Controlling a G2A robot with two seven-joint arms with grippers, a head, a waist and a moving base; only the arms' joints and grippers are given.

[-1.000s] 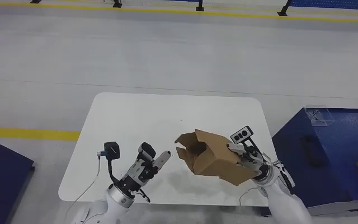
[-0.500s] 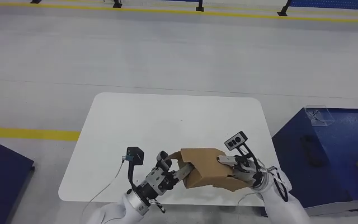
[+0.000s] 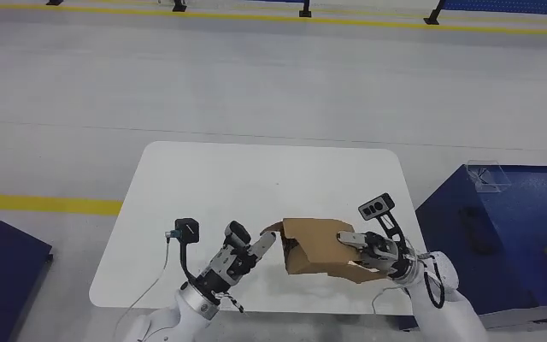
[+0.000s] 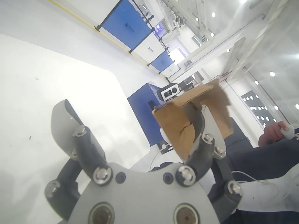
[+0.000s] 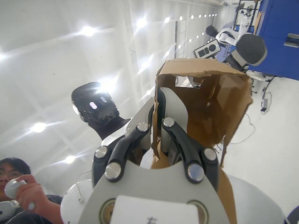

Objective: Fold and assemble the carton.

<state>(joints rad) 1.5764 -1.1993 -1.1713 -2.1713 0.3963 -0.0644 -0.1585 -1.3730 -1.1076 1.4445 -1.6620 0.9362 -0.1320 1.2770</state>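
The carton (image 3: 316, 246), a brown cardboard box only partly set up, is over the near right part of the white table (image 3: 256, 179), toward 4 o'clock from the table's middle in the top view. It is held on its side with its open, flapped end turned to 9 o'clock, and its underside is clear of the tabletop. The right gripper (image 3: 357, 246) is at the carton's 3 o'clock end and is pinching one cardboard wall. In the right wrist view its two fingers are pressed together on the wall's ragged edge, one pad inside the box and the other outside. The hollow brown inside of the carton opens beyond them, with a small rectangular cut-out in the far panel. The left gripper (image 3: 253, 241) is at 9 o'clock from the carton, its fingers spread wide and gripping nothing. In the left wrist view one finger lies at the carton's open end, against or just beside a creased flap, and I cannot tell which. The other finger stands well apart from it over bare tabletop. A blue cabinet (image 3: 487, 231) stands off the table at 3 o'clock, and a yellow floor line (image 3: 60, 205) runs out from the table's 9 o'clock side
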